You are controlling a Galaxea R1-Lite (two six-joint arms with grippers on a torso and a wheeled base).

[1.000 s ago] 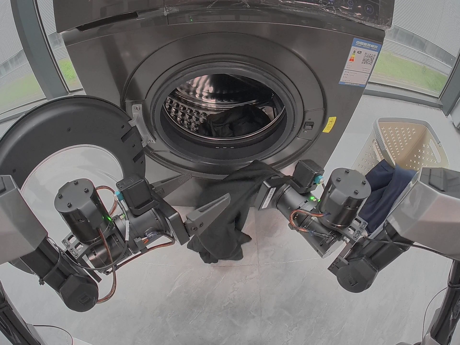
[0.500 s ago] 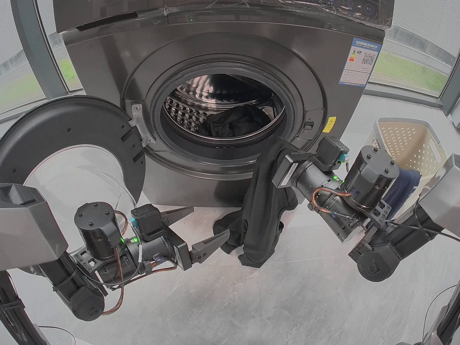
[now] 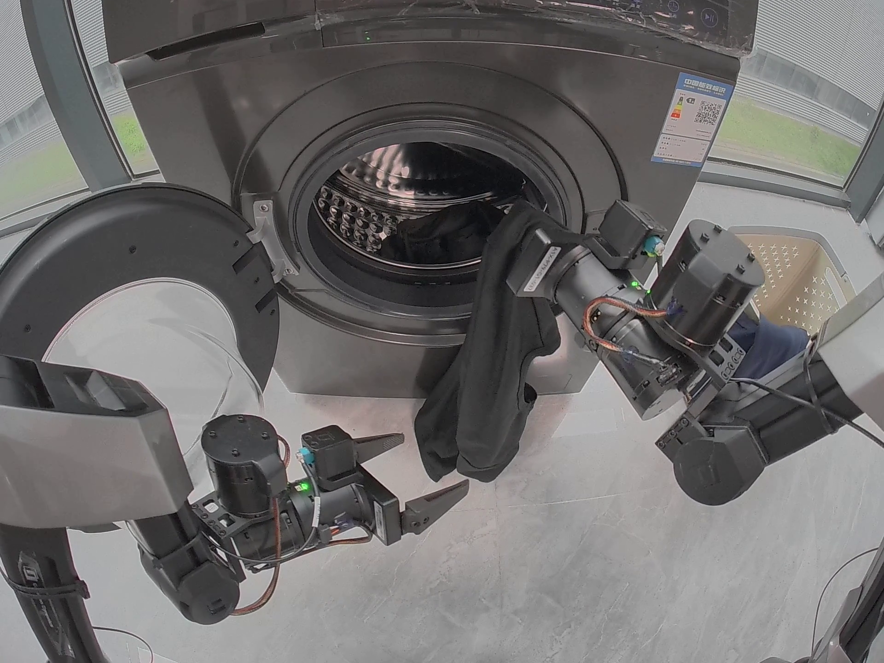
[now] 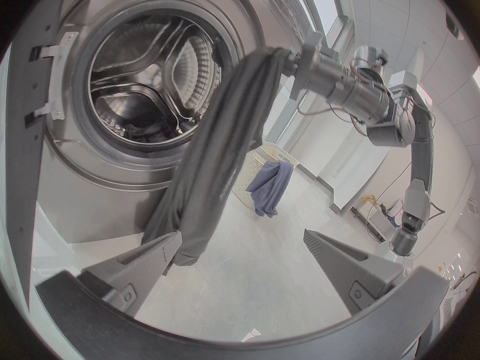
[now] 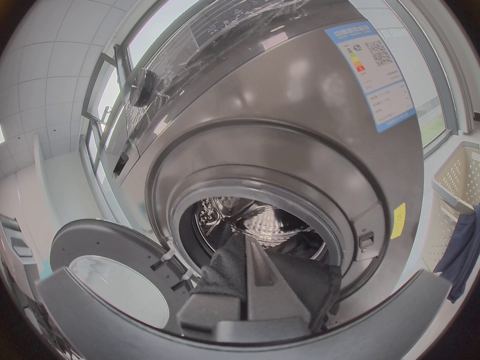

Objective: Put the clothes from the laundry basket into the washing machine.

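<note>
Black, long and limp, a black cloth garment hangs from the right hand, whose fingers are clamped together on its top end w/ cloth bunched around them. That hand sits at the right side of the round opening of the dark grey metal front-loading washing machine, just at the rim. The garment's top is held up in front of the opening while the rest drops down the machine's front, outside the shiny steel drum. Its lower end is near the pale grey tiled floor; touching or not, can't tell. A second dark crumpled garment lies inside the drum at the bottom. The left hand is low over the floor, fingers wide apart, holding nothing. The hanging garment's lower end is just beside one fingertip, not btwn the two. The machine's round dark door w/ glass window stands swung open on the left. Right of the machine is a cream perforated plastic laundry basket, w/ a navy blue cloth garment draped over its rim, well apart from both hands.
</note>
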